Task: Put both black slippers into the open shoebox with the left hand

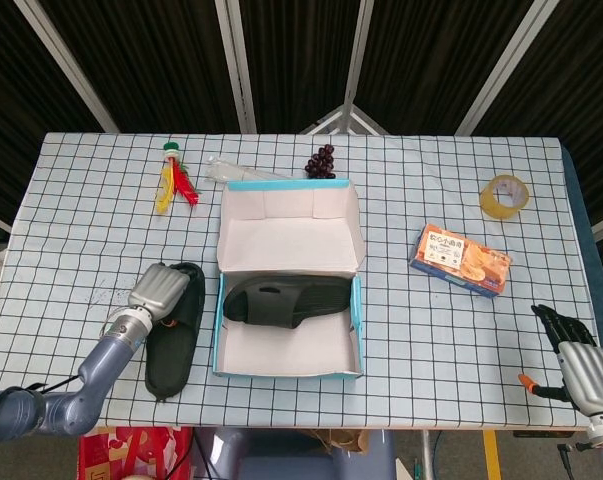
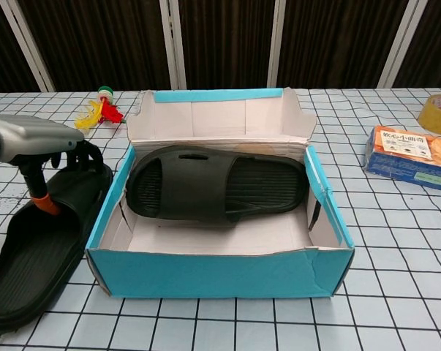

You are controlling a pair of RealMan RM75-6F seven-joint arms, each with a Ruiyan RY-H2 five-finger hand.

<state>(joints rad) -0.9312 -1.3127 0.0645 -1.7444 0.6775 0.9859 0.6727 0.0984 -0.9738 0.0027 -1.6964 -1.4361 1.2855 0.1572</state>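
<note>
**One slipper boxed, the other still out with the left robot hand on it**

So the open shoebox (image 1: 287, 352) sits mid-desk, teal outside, pale inside, lid flap standing up at the back. One black slipper (image 2: 216, 183) is already lying in it, stretched sideways across the far half of the box.

The second black slipper (image 1: 173, 328) is on the desk (image 1: 81, 220) just left of the box, its far end near the box's left wall. The left robot hand (image 1: 159, 291) is on the far end of that slipper. In the chest view its dark fingers (image 2: 85, 156) curl down over the slipper's strap, with the grey back of the hand above and an orange-tipped thumb lower down inside the slipper. It looks like a grip on the strap, but I can't tell how firm it is, or whether the slipper is lifted at all.

The right robot hand (image 1: 571, 358) is way over at the near right corner of the desk, fingers spread, holding nothing.

Other stuff lying around:
- orange snack box (image 1: 460, 260) right of the shoebox
- roll of tape (image 1: 504, 194) further back on the right
- bunch of dark grapes (image 1: 320, 161) just behind the shoebox lid
- red and yellow chili peppers (image 1: 173, 184) at back left
</note>
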